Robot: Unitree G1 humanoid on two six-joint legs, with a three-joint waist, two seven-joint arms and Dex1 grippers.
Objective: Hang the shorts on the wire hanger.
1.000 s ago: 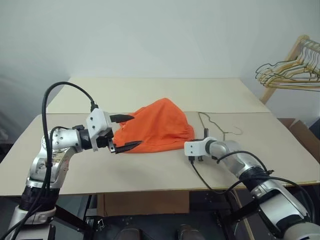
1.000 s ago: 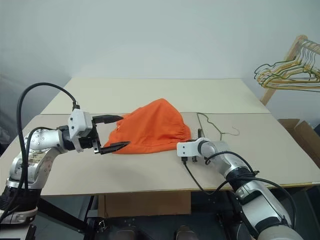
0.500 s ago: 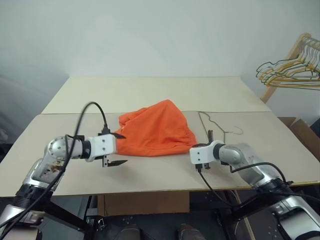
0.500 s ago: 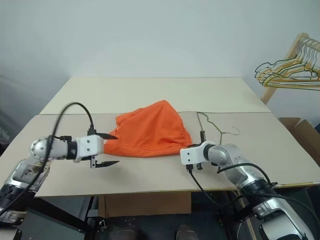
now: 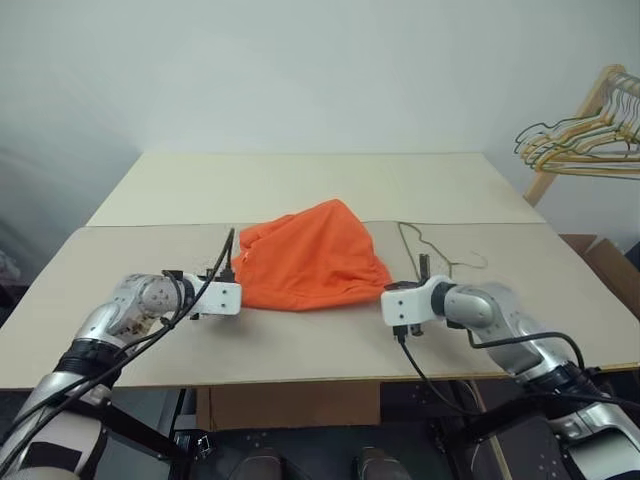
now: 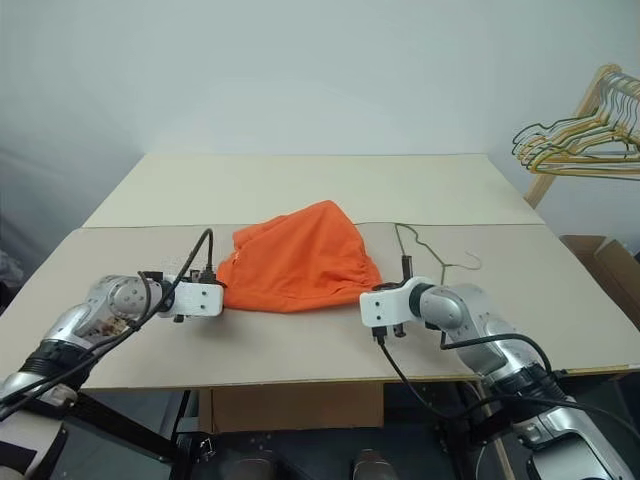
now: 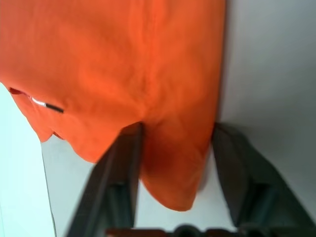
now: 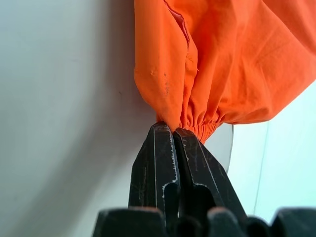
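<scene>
At the shorts' left edge the left claw has dropped low to the desk and come in from a raised, wide-apart pose a second ago; its two fingers now straddle a hanging flap of orange fabric with gaps showing on both sides, so they are narrowing but not yet clamped on anything. On the opposite side the right claw has its fingers pressed together, tips pinching the gathered waistband edge; the fabric is actually pinched, a hold rather than just contact. It has pulled back a little and lifted slightly toward the desk's front. Shorts lie bunched in a mound mid-desk between both claws, roughly where they were, left hem slightly flatter. Wire hanger lies flat on the desk just right of the shorts, behind the right claw, untouched. Bunch of spare hangers sits on a wooden rack far right, off the desk. Judgement: left side is mid-grasp on a leg hem or corner; the hanging itself is not started, as the shorts need lifting and spreading before the wire can go through.
</scene>
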